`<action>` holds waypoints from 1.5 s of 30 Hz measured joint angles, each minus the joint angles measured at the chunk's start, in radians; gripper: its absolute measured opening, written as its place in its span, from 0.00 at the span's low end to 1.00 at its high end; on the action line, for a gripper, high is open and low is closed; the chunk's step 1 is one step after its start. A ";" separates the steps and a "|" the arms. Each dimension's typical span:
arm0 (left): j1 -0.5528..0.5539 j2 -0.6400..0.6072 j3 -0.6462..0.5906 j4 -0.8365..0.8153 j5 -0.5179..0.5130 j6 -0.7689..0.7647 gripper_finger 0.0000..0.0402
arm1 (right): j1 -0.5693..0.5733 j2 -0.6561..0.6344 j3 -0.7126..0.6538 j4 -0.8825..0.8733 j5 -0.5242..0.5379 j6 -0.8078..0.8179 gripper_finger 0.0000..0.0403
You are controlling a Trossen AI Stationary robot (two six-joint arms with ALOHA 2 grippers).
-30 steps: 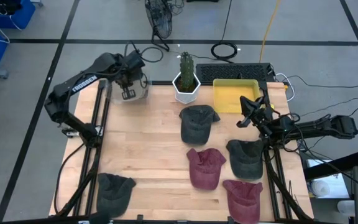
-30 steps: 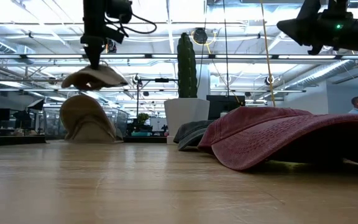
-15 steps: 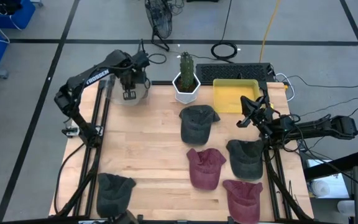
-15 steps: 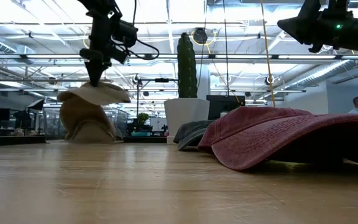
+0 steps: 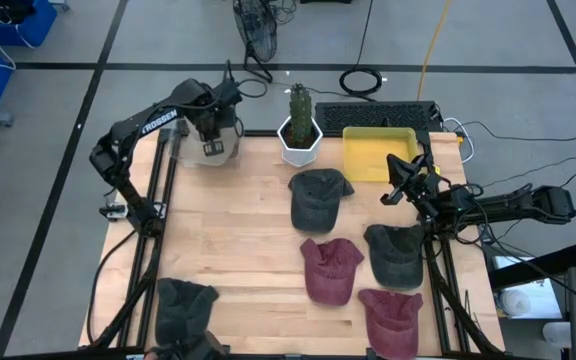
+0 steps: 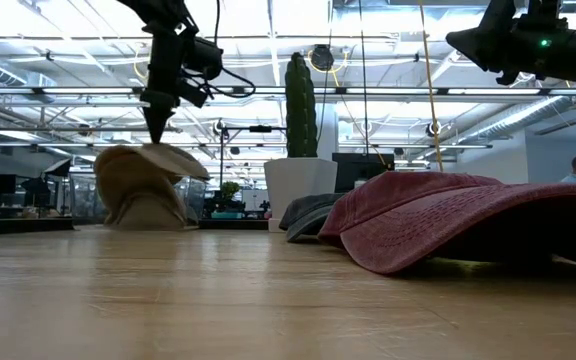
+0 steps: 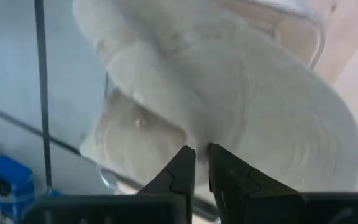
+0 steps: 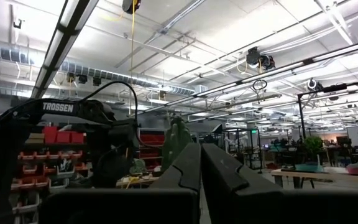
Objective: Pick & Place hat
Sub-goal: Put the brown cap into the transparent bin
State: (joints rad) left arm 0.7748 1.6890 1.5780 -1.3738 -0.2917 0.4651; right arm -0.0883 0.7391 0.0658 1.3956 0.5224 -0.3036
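My left gripper (image 6: 155, 136) is at the table's far left corner, pointing down over a clear container (image 5: 180, 150) and starting to let go of a tan hat (image 6: 153, 158). That hat lies on top of another tan hat (image 6: 140, 200) in the container. In the left wrist view the tan hat (image 7: 241, 106) fills the picture beyond my fingers (image 7: 180, 171). My right gripper (image 5: 396, 186) hangs shut in the air above the table's right side, near the yellow tray, touching nothing. My left gripper is letting go of the tan hat's upper cloth (image 7: 199, 134), its two fingers slightly apart, coming from above and pointing down. Which part of the hat this is, I cannot tell. The hat rests on the tan hat beneath it, its brim (image 6: 183, 162) slanting down toward the cactus.
A potted cactus (image 5: 299, 128) and a yellow tray (image 5: 376, 153) stand at the far edge. Two dark grey hats (image 5: 318, 198) (image 5: 396, 251) and two maroon hats (image 5: 330, 268) (image 5: 391, 316) lie right of centre. Another dark hat (image 5: 183, 306) lies at the near left corner.
My left gripper has come down, now starting to open, shifting slightly toward the cactus. The tan hat, which hung clear above the other tan hat, has been lowered until it lies on it. The right arm has kept still.
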 joint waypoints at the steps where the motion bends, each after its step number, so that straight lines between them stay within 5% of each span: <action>1: -0.005 0.000 0.000 -0.002 -0.011 -0.009 0.14 | 0.000 0.000 0.000 0.000 0.000 0.000 0.01; 10: -0.123 -0.059 0.000 -0.083 -0.070 -0.014 0.19 | 0.000 0.000 0.000 0.001 0.000 -0.033 0.01; 18: -0.341 -0.122 0.000 -0.157 0.049 -0.164 0.25 | -0.003 0.000 0.000 0.008 0.001 -0.038 0.01; 28: -0.569 -0.120 -0.100 -0.117 -0.197 -0.329 0.47 | -0.001 0.000 0.000 0.000 0.000 0.036 0.01; 36: -0.637 -0.120 -0.347 -0.107 -0.283 -0.419 0.71 | -0.001 0.000 0.000 -0.019 -0.001 0.068 0.01; 45: -0.674 -0.120 -0.549 -0.060 -0.563 -0.463 0.86 | -0.001 0.000 0.000 -0.023 -0.003 0.083 0.01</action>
State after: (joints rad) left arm 0.1005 1.5688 1.0290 -1.4334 -0.8547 0.0025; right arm -0.0895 0.7387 0.0662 1.3724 0.5198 -0.2211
